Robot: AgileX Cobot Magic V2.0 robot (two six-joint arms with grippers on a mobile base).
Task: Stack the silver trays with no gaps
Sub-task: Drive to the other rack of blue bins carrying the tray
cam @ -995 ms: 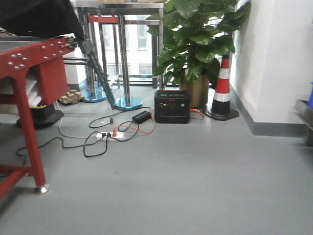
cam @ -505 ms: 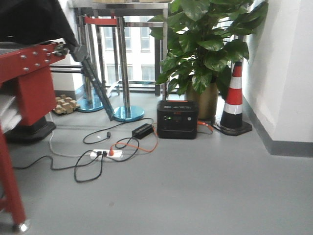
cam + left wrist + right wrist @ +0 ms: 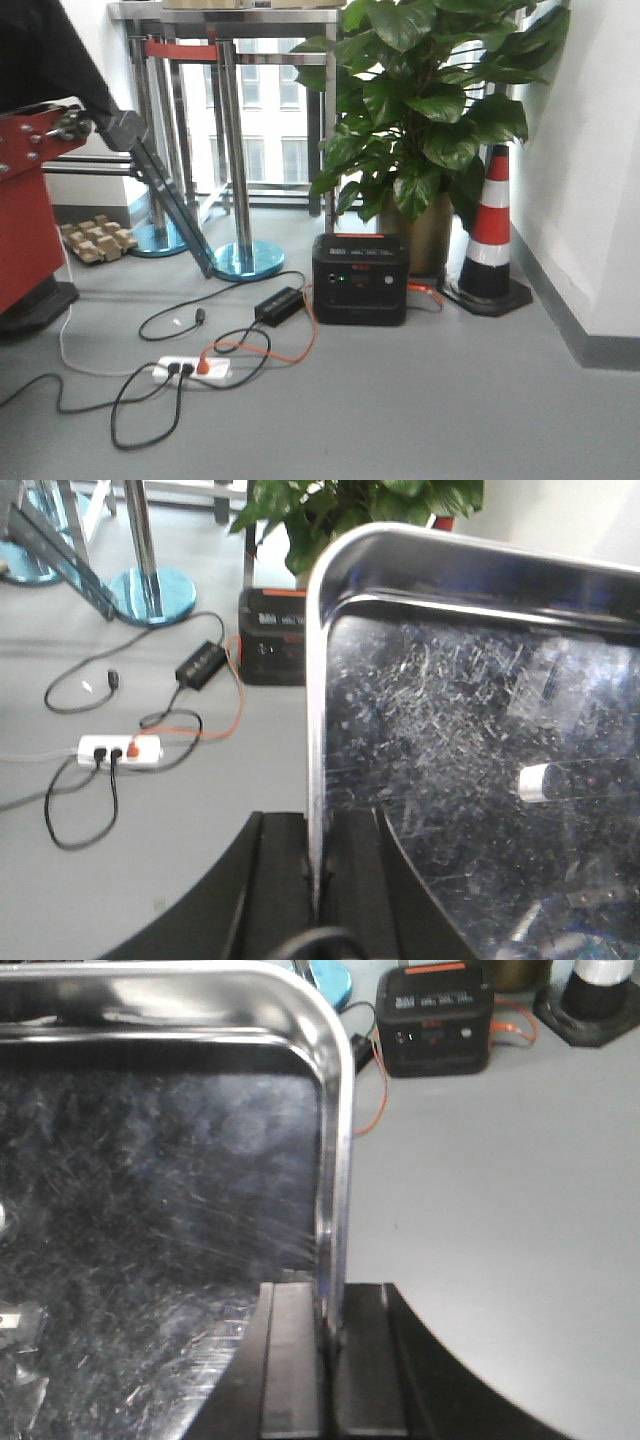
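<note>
A silver tray (image 3: 470,740) with a scratched shiny bottom fills the left wrist view; its left rim runs down between the black jaws of my left gripper (image 3: 318,880), which is shut on that rim. The same tray (image 3: 160,1180) fills the right wrist view, and my right gripper (image 3: 330,1345) is shut on its right rim. The tray hangs in the air above the grey floor, held at both sides. No other silver tray is in view. Neither gripper shows in the front view.
Ahead on the floor are a black power station (image 3: 360,278), a white power strip (image 3: 190,369) with loose cables, a potted plant (image 3: 430,110), a traffic cone (image 3: 491,232) by the right wall, chrome stanchion posts (image 3: 238,160) and a red metal frame (image 3: 25,190) at left.
The front view has moved forward: the red frame slid off to the left, and the power station, plant and cone have come closer.
</note>
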